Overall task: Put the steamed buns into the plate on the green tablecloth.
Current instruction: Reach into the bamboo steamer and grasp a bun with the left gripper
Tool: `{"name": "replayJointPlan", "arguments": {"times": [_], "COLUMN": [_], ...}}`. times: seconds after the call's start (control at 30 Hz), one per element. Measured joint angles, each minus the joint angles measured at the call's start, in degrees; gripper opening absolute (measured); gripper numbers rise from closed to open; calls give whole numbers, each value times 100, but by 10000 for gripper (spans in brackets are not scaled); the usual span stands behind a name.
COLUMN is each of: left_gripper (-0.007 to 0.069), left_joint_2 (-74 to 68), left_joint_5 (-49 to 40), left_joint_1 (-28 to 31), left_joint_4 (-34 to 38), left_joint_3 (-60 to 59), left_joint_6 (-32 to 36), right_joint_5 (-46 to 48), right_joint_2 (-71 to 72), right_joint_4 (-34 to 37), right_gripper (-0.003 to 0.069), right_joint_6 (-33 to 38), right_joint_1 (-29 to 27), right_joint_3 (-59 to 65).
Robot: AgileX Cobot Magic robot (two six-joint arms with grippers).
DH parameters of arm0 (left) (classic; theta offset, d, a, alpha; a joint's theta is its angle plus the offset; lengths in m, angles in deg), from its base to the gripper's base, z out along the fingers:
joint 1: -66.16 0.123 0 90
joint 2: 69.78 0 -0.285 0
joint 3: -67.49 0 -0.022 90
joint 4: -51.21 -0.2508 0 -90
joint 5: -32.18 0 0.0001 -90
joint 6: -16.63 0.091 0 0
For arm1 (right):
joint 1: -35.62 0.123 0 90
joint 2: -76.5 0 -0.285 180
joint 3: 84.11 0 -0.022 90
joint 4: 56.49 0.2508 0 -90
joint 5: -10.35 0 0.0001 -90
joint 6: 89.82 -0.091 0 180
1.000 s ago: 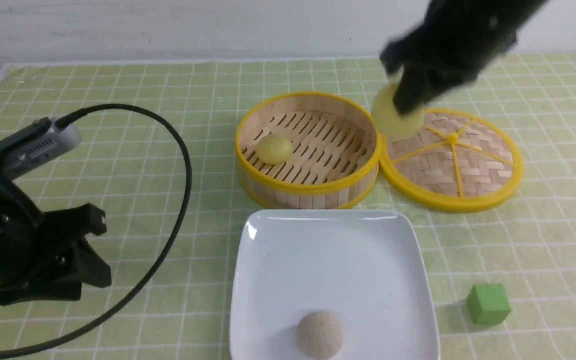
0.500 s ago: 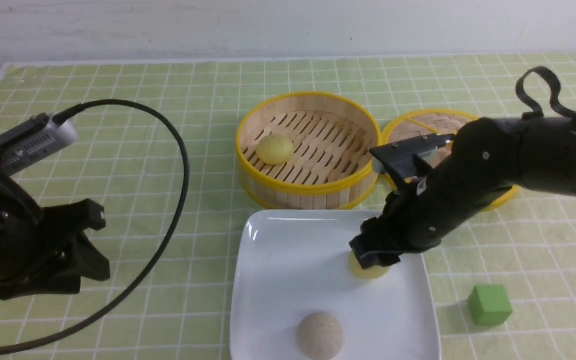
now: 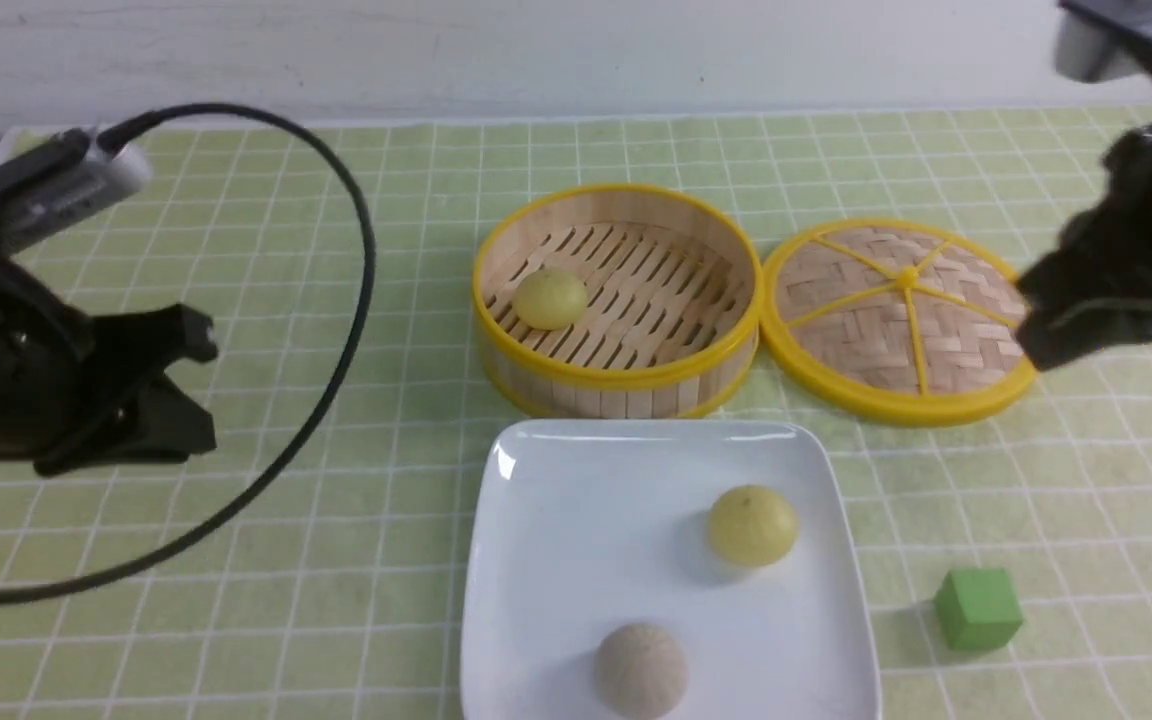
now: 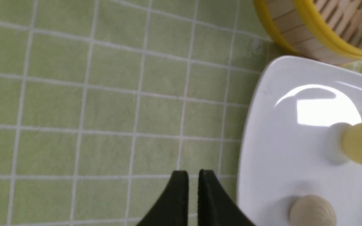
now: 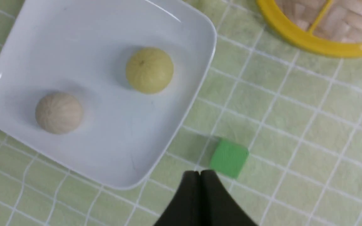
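One pale yellow steamed bun [image 3: 753, 525] lies on the white square plate [image 3: 586, 500], right of its middle; it also shows in the right wrist view [image 5: 149, 70] and the left wrist view [image 4: 361, 143]. The other yellow bun [image 3: 549, 298] lies inside the bamboo steamer basket [image 3: 616, 385]. The plate rests on the green grid tablecloth [image 3: 336, 200]. My right gripper [image 3: 1056, 340] is shut and empty, raised at the right over the lid's edge; its fingers [image 5: 211, 188] are pressed together. My left gripper [image 3: 191, 390] is slightly open and empty at the far left, left of the plate [image 4: 281, 157].
A grey-brown speckled bun [image 3: 640, 668] lies at the plate's near edge. The steamer's woven lid [image 3: 901, 320] lies flat right of the basket. A small green cube [image 3: 978, 608] sits right of the plate. A black cable [image 3: 356, 250] loops from the left arm.
My right gripper carried a yellow bun from beside the steamer down to the plate, let it go there, and drew back up to the right. The left arm rose slightly.
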Motion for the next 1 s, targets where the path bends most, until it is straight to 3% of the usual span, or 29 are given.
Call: {"name": "replayJointPlan", "arguments": {"times": [0.1,0.37,0.5,0.67,1.0], "left_gripper": [3,32,169,312,344], "left_joint_2": [-557,-2516,-3840,-4949,-6077], "left_joint_5": [-432,-386,-436,-660,-921], "left_joint_1": [-404,-1470,-1919,-2073,-2073], "left_joint_4": [5,-182,-719,-1310,-1350], "left_joint_3": [729,2904,4454,5933,6896], "left_joint_6": [196,125,-482,-612,-635], "right_joint_5": [3,-1364,-1617,-1897,-2099], "right_joint_2": [815,1942,1999,2005,2010], "right_joint_4": [-34,-137,-179,-200,-69], "right_gripper": [-15,-15,-13,-10,-8], "right_joint_6": [-46,-216,-240,-241,-258], "right_joint_1": [-31,-38,-46,-46,-46], "right_joint_3": [935,2914,3249,3295,3295]}}
